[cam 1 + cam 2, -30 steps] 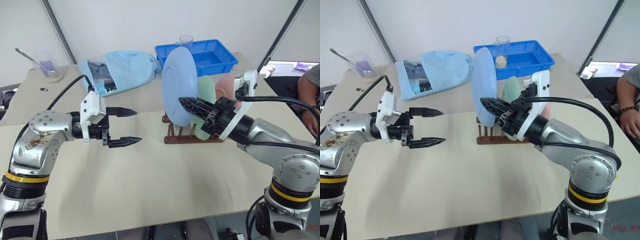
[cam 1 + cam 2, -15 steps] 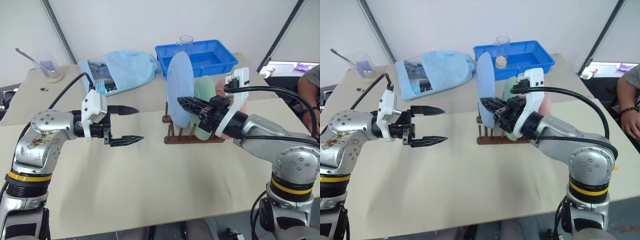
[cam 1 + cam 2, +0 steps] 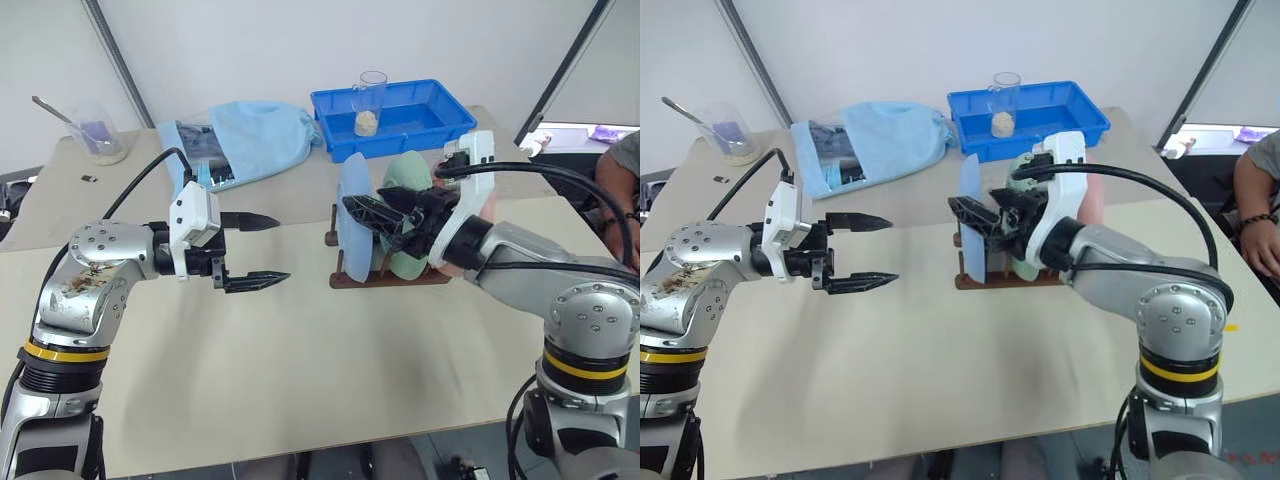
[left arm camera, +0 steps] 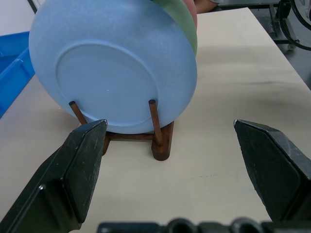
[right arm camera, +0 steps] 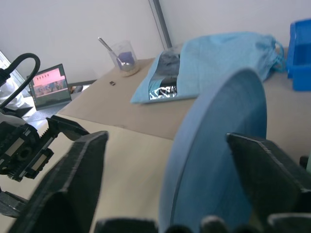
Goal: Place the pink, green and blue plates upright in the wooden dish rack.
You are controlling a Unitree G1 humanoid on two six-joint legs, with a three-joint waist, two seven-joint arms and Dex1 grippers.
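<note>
Blue plate (image 3: 354, 215) stands upright in the wooden dish rack (image 3: 385, 278), between the right pincer's (image 3: 372, 222) spread-wide fingers, not gripped. Left pincer (image 3: 252, 250), gaping and empty, hovers at the rack's 9 o'clock, well apart.

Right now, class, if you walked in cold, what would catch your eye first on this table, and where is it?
First, the blue plate standing upright between the pegs of the wooden dish rack mid-table, with the green plate and pink plate behind it. Next, the right gripper, open astride the blue plate's rim, and the open left gripper facing the rack. At the back sits a bright blue tray.
</note>
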